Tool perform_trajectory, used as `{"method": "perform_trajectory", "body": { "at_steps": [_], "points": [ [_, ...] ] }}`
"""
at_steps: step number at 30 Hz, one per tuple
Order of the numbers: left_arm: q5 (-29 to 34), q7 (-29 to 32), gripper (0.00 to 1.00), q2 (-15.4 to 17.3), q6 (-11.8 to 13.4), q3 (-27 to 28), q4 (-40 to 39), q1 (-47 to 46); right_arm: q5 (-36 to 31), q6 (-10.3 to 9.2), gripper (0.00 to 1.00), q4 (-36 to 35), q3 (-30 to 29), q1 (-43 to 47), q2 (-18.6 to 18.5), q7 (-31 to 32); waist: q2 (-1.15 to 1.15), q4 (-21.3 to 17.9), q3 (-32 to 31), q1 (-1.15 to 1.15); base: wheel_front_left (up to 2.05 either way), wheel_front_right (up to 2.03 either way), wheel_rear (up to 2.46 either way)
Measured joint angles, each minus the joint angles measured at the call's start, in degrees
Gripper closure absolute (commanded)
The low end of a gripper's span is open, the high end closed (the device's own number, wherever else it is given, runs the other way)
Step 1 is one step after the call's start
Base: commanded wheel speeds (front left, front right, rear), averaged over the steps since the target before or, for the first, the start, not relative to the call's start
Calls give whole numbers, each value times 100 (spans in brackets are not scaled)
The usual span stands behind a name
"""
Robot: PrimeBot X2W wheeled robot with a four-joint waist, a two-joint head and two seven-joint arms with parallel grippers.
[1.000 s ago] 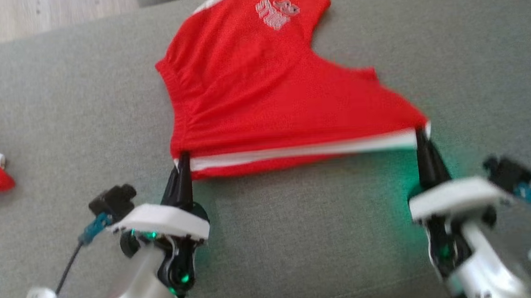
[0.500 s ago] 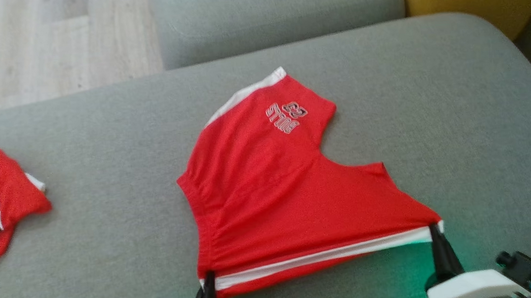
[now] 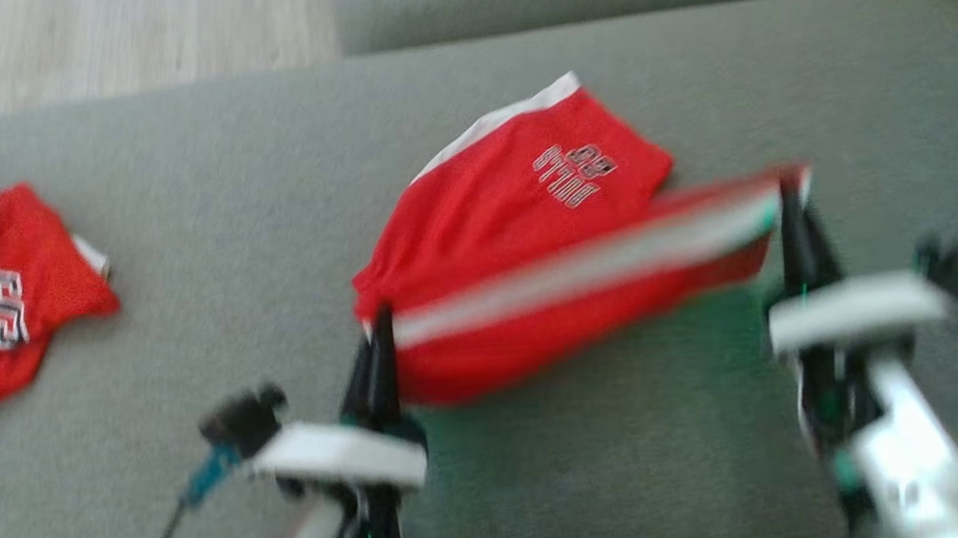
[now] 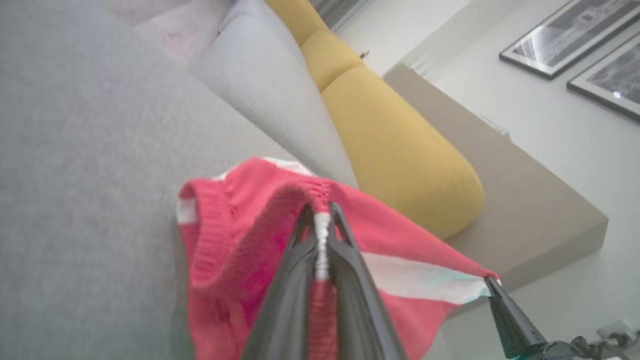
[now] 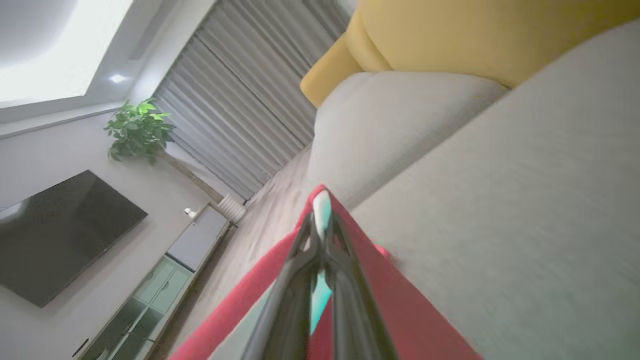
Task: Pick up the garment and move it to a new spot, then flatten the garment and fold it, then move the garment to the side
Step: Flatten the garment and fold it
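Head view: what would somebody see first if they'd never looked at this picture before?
The bright red garment in the middle of the grey sofa cushion jumps out first. Its white-striped near edge is pinched at both corners, by the left tool and the right tool, and stretched between them. A second red garment lies at the far left.
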Motion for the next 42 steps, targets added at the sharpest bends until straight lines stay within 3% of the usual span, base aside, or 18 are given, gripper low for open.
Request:
{"method": "perform_trajectory", "body": {
  "at_steps": [8, 20, 21, 22, 23, 24, 34, 42],
  "points": [
    [-258, -1, 100, -111, 0, -119, 42, -1216, -504, 0, 100, 1029, -89, -2047, -12, 214, 0, 398, 796, 0, 0, 0, 0],
    [-597, -1, 100, -171, 0, -202, 458, -2132, -1306, 0, 100, 2733, 269, -3810, -165, 91, 0, 990, 1777, -1, 0, 0, 0],
    [-621, -1, 99, -174, 0, -233, 513, -2174, -1366, 0, 83, 2847, 298, -3881, -166, 42, 0, 1024, 1832, -1, 0, 0, 0],
    [-615, -1, 60, -180, 0, -256, 588, -2221, -1413, 0, 5, 2955, 314, -3944, -166, -4, 0, 1056, 1880, -1, 0, 0, 0],
    [-580, -1, 7, -182, 0, -276, 627, -2257, -1435, 0, 0, 3043, 314, -3992, -164, -58, 0, 1083, 1920, -1, 0, 0, 0],
    [-564, -3, 0, -186, 0, -272, 655, -2286, -1484, 0, 0, 3145, 354, -4041, -166, -99, 0, 1107, 1950, -1, 0, 0, 0],
    [-226, -9, 0, -220, -1, -185, 983, -2260, -1569, 0, 0, 3340, 600, -4019, -201, -258, 0, 1073, 1877, -3, 0, 0, 0],
    [256, -15, 0, -249, -2, 108, 1118, -1835, -2139, 0, 0, 3900, 725, -3641, -590, -275, 0, 1073, 1713, -3, 0, 0, 0]
  ]
}}
